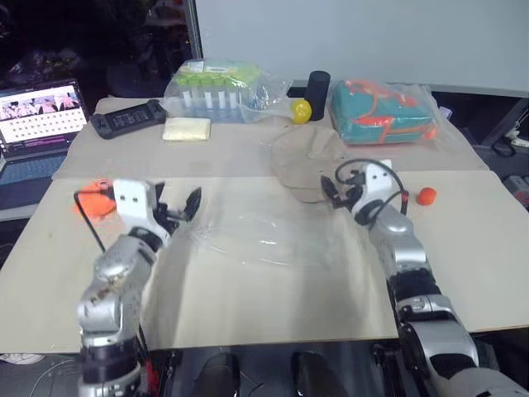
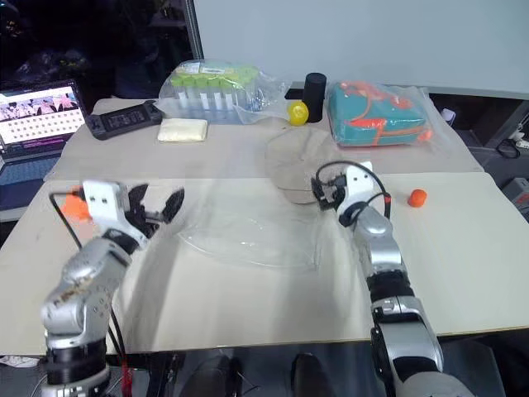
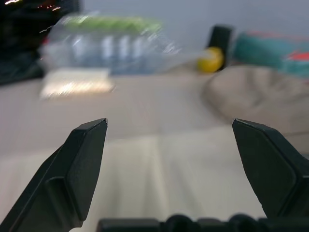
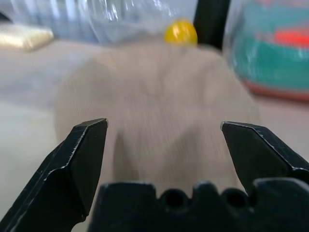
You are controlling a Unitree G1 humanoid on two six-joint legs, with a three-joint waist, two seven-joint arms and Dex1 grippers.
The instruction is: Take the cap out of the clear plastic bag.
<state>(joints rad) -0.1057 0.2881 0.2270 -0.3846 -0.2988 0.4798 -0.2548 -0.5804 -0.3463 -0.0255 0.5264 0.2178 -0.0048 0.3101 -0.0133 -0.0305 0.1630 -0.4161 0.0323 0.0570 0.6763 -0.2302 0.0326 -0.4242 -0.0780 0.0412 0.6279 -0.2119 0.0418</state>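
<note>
**Cap lies straight ahead of the right end effector**

We see the cap (image 2: 299, 162) on the bench (image 2: 248, 306), beyond the flattened clear plastic bag (image 2: 248, 236), seemingly outside it. Our right end effector (image 2: 324, 192), fingers apart, is nearest; the left end effector (image 2: 155, 203) gapes, well apart. We read no writing.

Both arms are silver-grey metal segments with black joints. Each wrist carries a white boxy housing with two small dark holes. The left gripper (image 1: 180, 206) and right gripper (image 4: 164, 133) have black, wedge-shaped fingers with angled tips. Black cables loop beside each wrist housing.
</note>
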